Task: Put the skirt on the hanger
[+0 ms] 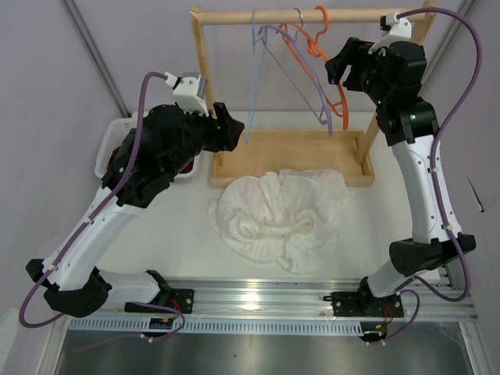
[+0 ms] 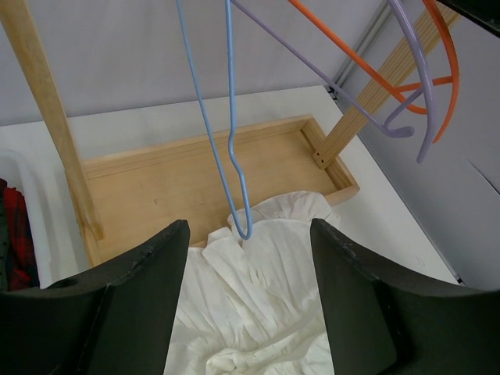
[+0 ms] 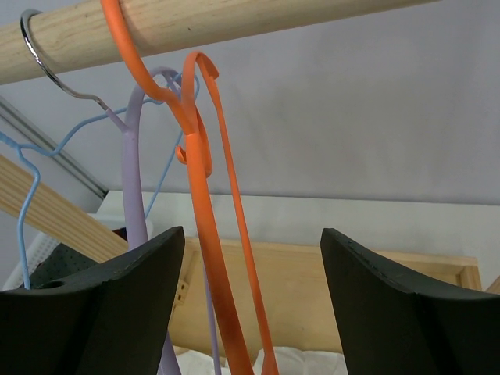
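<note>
The white crinkly skirt [image 1: 280, 219] lies bunched on the table in front of the wooden rack base [image 1: 291, 155]; it also shows in the left wrist view [image 2: 250, 305]. The orange hanger [image 1: 316, 51] hangs by its hook from the wooden rail [image 1: 234, 16]; in the right wrist view the orange hanger [image 3: 211, 258] hangs between my open fingers, untouched. My right gripper [image 1: 341, 69] is open, raised next to that hanger. My left gripper [image 1: 233, 129] is open and empty, held above the rack base's left end, over the skirt's far edge.
A lilac hanger [image 1: 301, 70] and a thin pale blue wire hanger [image 1: 255, 74] hang on the same rail, left of the orange one. A white basket [image 1: 109, 148] with dark and red cloth sits at the far left. Wooden rack posts [image 1: 205, 86] stand at both ends.
</note>
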`<state>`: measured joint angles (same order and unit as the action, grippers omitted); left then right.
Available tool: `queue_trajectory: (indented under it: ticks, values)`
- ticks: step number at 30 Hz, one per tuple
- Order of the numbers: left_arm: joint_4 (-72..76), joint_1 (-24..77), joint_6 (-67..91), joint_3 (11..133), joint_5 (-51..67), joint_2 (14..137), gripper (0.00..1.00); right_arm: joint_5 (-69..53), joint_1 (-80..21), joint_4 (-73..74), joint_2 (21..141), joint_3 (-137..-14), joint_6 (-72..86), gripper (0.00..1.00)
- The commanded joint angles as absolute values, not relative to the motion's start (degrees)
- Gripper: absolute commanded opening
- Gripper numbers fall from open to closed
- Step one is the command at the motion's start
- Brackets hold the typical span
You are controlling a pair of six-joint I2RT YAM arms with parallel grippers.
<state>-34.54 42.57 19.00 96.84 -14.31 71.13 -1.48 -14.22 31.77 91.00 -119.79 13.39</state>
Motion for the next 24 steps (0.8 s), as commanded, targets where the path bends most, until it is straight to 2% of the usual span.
queue_trajectory:
  ticks: [1,7,12,13,16,17,20,24]
  values:
    - [-34.5,42.3,18.5,98.1,-13.5,70.7,0.69,-2.6,-15.4,29.8,92.4,-121.9,12.6,0.76]
    - [-34.7,42.3,18.5,98.7,-13.4,71.0,0.7,-1.3,-16.7,29.5,93.3,-121.8,11.3,0.7]
    - [-34.8,42.3,18.3,98.9,-13.4,71.4,0.69,1.7,-17.3,28.7,94.2,-122.5,9.9,0.51]
    - [-34.9,42.2,18.3,98.9,-13.4,71.4,0.69,1.9,-17.3,28.6,94.1,-122.5,9.8,0.51]
    - [-35.1,42.3,18.0,99.1,-13.4,71.4,0.69,3.6,-17.4,27.4,94.1,-122.9,9.1,0.33]
    - [-35.1,42.3,17.9,99.1,-13.5,71.3,0.69,3.9,-17.3,27.2,94.2,-123.1,9.0,0.24]
    - [-35.3,42.3,17.8,99.2,-13.8,71.1,0.69,4.4,-17.5,26.4,94.4,-124.0,8.5,0.1]
    - [-35.4,42.3,17.4,99.1,-14.0,70.9,0.69,5.1,-17.6,23.8,93.7,-123.8,8.2,0.02]
